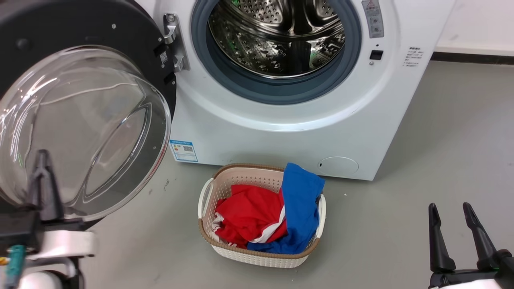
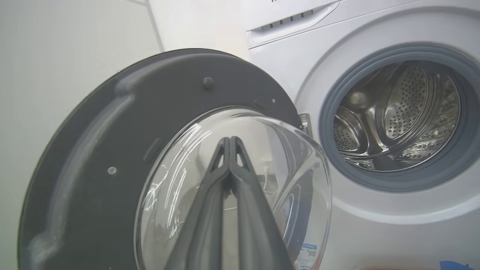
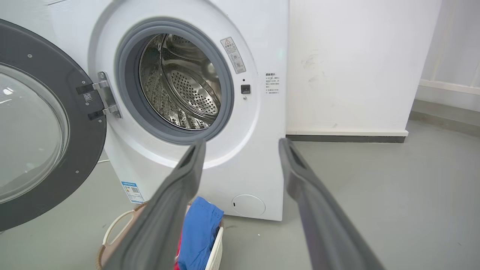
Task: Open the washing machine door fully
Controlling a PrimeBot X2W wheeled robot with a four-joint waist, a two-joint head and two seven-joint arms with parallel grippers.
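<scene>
The washing machine [image 1: 281, 132] is a white front-loader with its grey gasket and steel drum [image 1: 277, 36] exposed. The washing machine door [image 1: 80, 28] is swung out to the left on its metal hinge [image 1: 174, 40], with the inner black face and bulging glass bowl [image 1: 80, 128] turned toward me. My left gripper [image 1: 41, 154] is shut and empty, its tips in front of the bowl's lower left. In the left wrist view the left gripper [image 2: 229, 141] points at the glass [image 2: 270, 135]; whether they touch I cannot tell. My right gripper [image 1: 449, 208] stands open over the floor, far from the door.
A white woven-look basket [image 1: 257, 259] with red cloth [image 1: 249, 212] and blue cloth [image 1: 301, 200] sits on the grey floor just before the machine. A white wall [image 3: 356, 63] with a dark skirting stands right of the machine. Bare floor stretches to the right.
</scene>
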